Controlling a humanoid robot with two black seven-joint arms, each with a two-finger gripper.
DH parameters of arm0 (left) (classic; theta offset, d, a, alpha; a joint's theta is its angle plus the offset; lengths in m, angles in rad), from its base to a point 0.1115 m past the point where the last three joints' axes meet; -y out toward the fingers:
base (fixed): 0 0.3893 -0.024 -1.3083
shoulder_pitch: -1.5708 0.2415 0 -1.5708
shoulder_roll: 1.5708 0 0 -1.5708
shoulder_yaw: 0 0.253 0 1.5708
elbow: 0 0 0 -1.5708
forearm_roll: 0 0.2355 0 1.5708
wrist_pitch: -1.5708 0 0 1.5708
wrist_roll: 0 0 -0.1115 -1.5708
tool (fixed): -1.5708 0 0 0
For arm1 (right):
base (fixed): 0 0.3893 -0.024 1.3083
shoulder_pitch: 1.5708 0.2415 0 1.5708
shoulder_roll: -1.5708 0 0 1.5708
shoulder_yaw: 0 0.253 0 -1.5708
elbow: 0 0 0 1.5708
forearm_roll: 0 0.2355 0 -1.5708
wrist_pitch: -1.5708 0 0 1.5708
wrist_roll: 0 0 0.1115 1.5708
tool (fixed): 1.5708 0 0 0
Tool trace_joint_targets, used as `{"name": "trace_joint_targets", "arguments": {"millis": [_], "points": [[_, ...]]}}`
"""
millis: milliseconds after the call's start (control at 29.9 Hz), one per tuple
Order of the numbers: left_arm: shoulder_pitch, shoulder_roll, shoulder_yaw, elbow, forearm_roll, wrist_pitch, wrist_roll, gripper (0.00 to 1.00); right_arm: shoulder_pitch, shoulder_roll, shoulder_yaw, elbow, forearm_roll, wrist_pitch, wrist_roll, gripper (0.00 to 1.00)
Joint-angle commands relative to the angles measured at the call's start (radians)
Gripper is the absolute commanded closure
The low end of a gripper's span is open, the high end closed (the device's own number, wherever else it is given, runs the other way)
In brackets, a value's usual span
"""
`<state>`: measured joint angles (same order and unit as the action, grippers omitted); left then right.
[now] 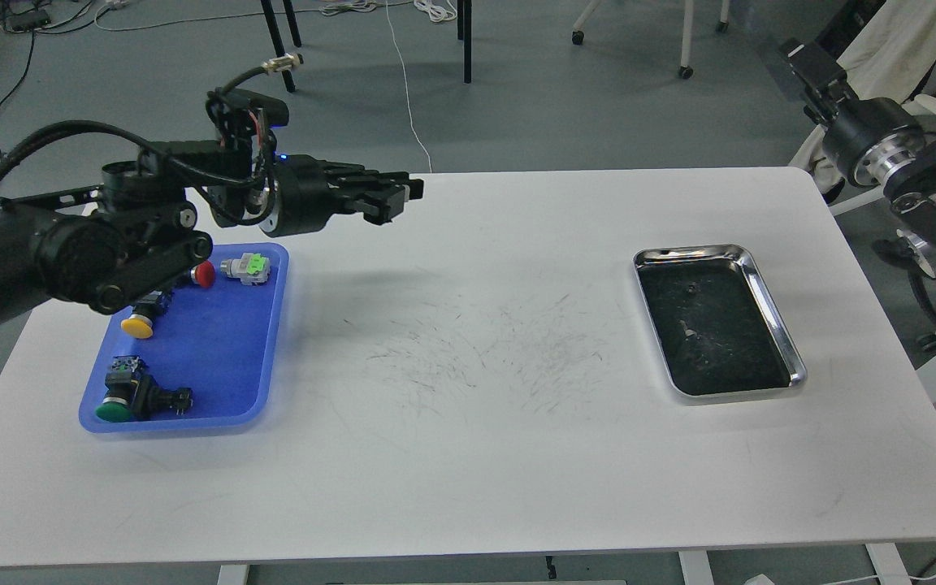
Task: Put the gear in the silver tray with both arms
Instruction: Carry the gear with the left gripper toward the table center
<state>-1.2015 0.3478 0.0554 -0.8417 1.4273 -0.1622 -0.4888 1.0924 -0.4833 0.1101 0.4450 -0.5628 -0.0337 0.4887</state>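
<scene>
Probably small, rigid, light: green-capped push-button (128, 395) in blue tray (216, 357), best pinched across its black body. Left gripper (403, 192) above tabletop (468, 455), jaws unclear; right gripper (801, 61) likewise. Silver tray (777, 313) far right, empty.

**Tabletop: two trays, worn centre**

The white tabletop (468, 455) is rectangular with rounded corners. Fine dark scratch marks (476, 357) cover its middle area. A blue plastic tray (232, 366) lies flat near the left edge and holds several push-button parts. The silver tray (769, 301) lies flat near the right edge, well apart from the blue one; its floor is dark and scuffed. The front strip of the surface shows only faint smudges.
</scene>
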Motion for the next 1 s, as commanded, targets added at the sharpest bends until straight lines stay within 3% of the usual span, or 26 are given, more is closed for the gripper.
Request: {"name": "trace_joint_targets", "arguments": {"millis": [0, 267, 568, 970], "points": [[0.008, -0.113, 0.027, 0.056, 0.008, 0.006, 0.000, 1.00, 0.000, -0.004, 0.023, -0.003, 0.000, -0.011, 0.000, 0.10], [0.042, -0.348, 0.129, 0.179, 0.010, 0.036, 0.000, 1.00, -0.005, -0.006, 0.023, -0.009, 0.030, -0.012, 0.000, 0.10], [0.106, -0.348, 0.129, 0.292, 0.007, 0.062, 0.000, 1.00, -0.011, -0.006, 0.010, -0.012, 0.064, -0.012, 0.000, 0.09], [0.155, -0.348, 0.129, 0.219, 0.021, 0.190, 0.000, 1.00, -0.012, -0.004, 0.006, -0.012, 0.064, -0.011, 0.000, 0.08]]}}
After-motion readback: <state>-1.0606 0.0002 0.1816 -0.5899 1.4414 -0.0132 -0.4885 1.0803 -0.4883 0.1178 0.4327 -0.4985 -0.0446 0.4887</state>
